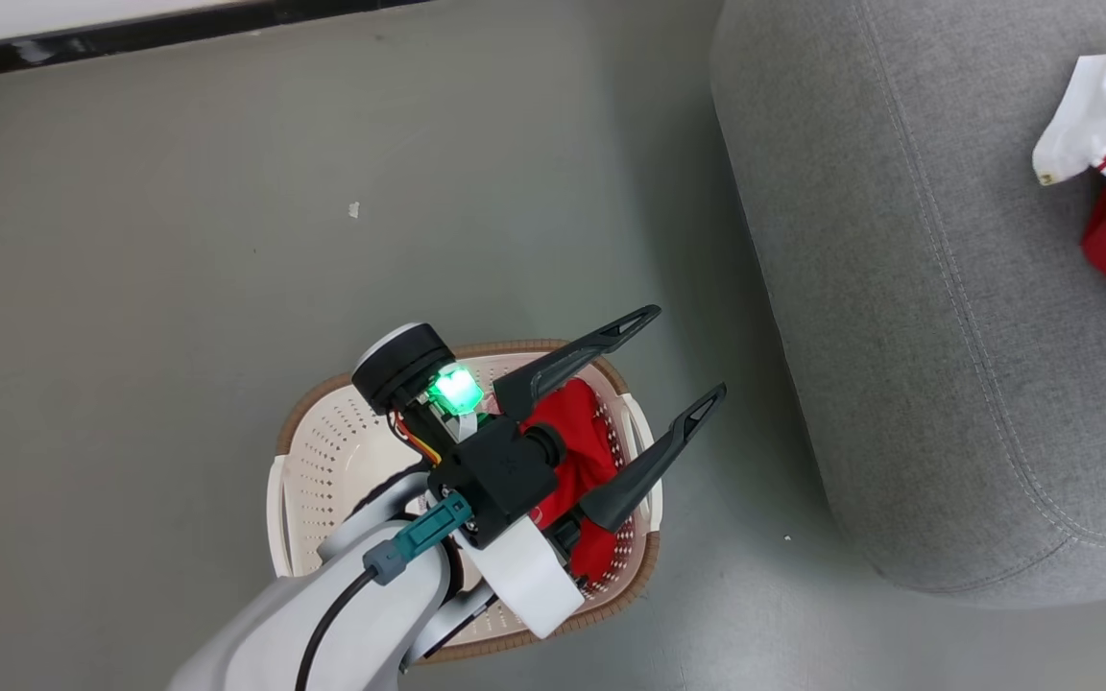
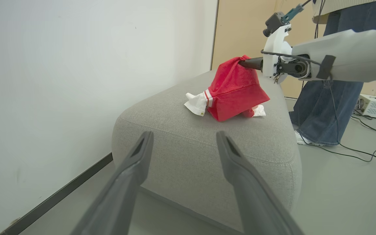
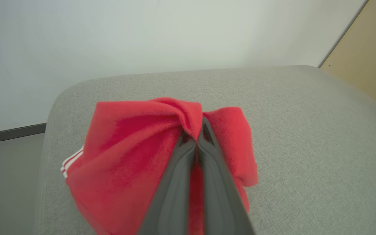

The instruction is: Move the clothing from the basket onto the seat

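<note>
Left gripper (image 1: 687, 349) hides from us most of basket's (image 1: 323, 461) red garment (image 1: 580, 413); second garment (image 1: 1105, 115) cut by right edge.

The left end effector (image 1: 687, 350) has two long, dark, tapered fingers (image 1: 572, 358) on a black housing (image 1: 500, 475). The left forearm (image 1: 255, 643) shell is pale grey. The wrist carries a lit green indicator (image 1: 457, 389), a white bracket (image 1: 529, 571) and a teal connector (image 1: 428, 528) with a black cable (image 1: 330, 609). The right forearm (image 2: 348, 54) is grey, with a black tape patch (image 2: 325, 67).
</note>
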Robot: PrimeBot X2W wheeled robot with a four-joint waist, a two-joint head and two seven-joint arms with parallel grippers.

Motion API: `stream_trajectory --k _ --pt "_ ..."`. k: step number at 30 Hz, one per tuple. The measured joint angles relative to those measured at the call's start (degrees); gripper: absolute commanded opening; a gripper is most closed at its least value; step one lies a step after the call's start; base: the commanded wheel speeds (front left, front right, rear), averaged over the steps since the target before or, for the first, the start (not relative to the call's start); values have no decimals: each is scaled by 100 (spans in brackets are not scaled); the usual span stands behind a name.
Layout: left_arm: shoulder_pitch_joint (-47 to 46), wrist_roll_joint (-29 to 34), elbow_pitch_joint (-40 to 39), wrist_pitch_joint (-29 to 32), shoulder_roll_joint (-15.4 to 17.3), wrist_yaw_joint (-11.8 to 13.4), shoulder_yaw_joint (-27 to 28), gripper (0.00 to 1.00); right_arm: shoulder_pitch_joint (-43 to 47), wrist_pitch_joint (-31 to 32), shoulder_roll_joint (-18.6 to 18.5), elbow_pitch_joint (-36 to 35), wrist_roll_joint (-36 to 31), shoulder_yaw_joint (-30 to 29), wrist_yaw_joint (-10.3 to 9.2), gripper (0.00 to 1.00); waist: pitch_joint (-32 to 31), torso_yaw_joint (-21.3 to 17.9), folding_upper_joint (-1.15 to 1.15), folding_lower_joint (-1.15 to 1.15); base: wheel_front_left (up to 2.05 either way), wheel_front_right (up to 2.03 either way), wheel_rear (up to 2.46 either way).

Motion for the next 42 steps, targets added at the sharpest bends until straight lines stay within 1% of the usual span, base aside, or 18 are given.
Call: stream_trajectory --k 3,4,5,7,12,19,24,33,35,38,42 --pt "-37 0 54 -2 11 -3 -14 100 41 -33 101 20 1 11 0 0 46 -39 0 0 0 0 0" --pt "-37 0 77 -10 13 -4 -25 100 39 -34 109 20 1 19 0 28 57 -52 0 0 0 0 0" --pt "-37 0 101 -29 21 -5 -32 100 38 -34 121 13 9 23 0 44 65 -66 0 0 0 0 0" --pt "-38 0 151 -59 34 -5 -33 100 42 -34 161 -1 12 43 0 100 73 -96 0 0 0 0 0" --pt "-43 -1 235 -133 34 -5 -46 100 64 -35 263 -143 32 268 0 100 55 -150 0 0 0 0 0" --pt "-58 -38 385 -212 30 -7 -65 100 373 -52 391 -818 125 595 0 100 -37 -253 0 0 0 0 0" --pt "-59 -64 483 -278 32 -8 -57 100 681 -52 476 -1290 264 583 0 100 -129 -336 0 0 0 0 0" --pt "-55 -136 616 -390 37 -33 69 100 1104 -54 452 -2334 258 514 0 100 -318 -479 0 0 0 0 0" --pt "-49 -166 647 -410 38 -32 122 100 1164 -58 472 -2555 256 595 0 100 -365 -498 0 0 0 0 0" --pt "-19 -168 705 -415 53 -18 212 100 1222 -59 603 -2763 255 778 0 100 -438 -509 0 0 0 0 0" --pt "29 -175 818 -461 118 75 337 100 1231 -59 767 -2965 247 1057 0 100 -541 -488 0 0 0 0 0"
